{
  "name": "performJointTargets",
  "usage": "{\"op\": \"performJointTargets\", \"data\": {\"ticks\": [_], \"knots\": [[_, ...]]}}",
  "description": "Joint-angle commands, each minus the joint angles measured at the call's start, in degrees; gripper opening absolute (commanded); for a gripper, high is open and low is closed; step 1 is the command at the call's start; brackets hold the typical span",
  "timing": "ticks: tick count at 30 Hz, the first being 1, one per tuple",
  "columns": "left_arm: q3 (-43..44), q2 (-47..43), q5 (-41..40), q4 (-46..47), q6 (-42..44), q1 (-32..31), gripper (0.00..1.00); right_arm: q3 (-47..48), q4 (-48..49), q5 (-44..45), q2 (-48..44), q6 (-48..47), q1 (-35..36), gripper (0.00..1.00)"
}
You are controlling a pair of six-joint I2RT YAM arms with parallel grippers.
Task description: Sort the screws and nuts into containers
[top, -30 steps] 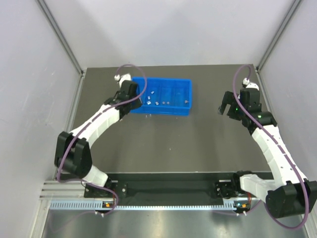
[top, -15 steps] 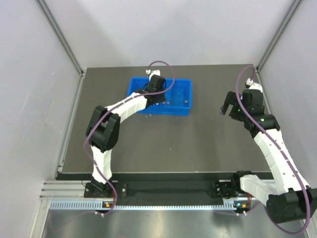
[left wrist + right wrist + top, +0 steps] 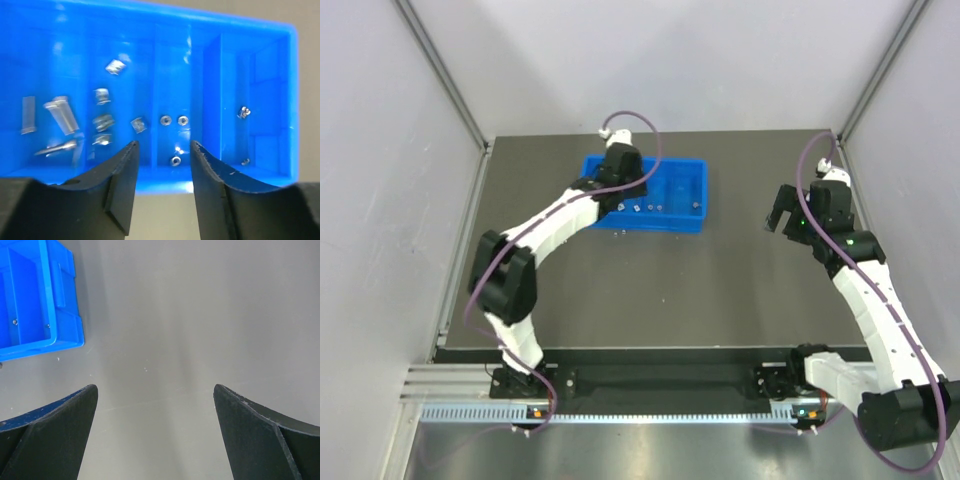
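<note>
Left wrist view — left fingers (image 3: 119,196) parted, empty, nuts (image 3: 165,120) in tray (image 3: 260,31) just beyond; right fingers (image 3: 50,421) wide apart.

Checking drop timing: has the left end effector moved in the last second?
Yes. The left end effector shifted right, from the left end of the blue tray to above its middle-left compartments.

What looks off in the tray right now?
In the left wrist view, the left section of the blue tray holds only long screws, seemingly not mixed; the squat nut-like pieces lie in the next section, past a divider. The middle section holds only nuts.
</note>
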Motion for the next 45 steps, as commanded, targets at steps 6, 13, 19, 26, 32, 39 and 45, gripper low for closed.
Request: {"op": "performJointTargets", "data": {"ticks": [6, 13, 19, 26, 32, 39, 45], "knots": [[-21.2, -24.4, -4.7, -1.6, -3.4, 12.8, 0.52, -0.6, 2.8, -0.6, -0.2, 0.8, -0.7, 1.0], [-32.1, -26.5, -3.1, 1.2, 0.9, 20.3, 0.52, -0.4, 3.5, -1.5, 1.3, 0.4, -0.7, 1.0], [-31.4, -17.2, 9.9, 5.8, 7.8, 26.6, 0.53, -0.3, 3.5, -2.0, 1.9, -0.4, -0.8, 1.0], [-30.6, -12.0, 15.0, 8.3, 15.6, 27.4, 0.53, 2.1, 1.9, 0.0, 2.6, -2.2, -0.8, 1.0], [-30.0, -8.8, 18.9, 8.0, 17.6, 27.4, 0.49, 2.2, 1.9, -0.1, 3.0, -2.1, -0.8, 1.0], [-27.9, -7.0, 15.8, 3.5, 17.4, 27.2, 0.35, 2.5, 1.9, -0.3, 3.4, -2.3, -0.7, 1.0], [-26.9, -6.9, 13.3, -0.4, 16.9, 25.9, 0.27, 2.3, 2.1, -0.6, 3.5, -2.2, -0.8, 1.0]]}}
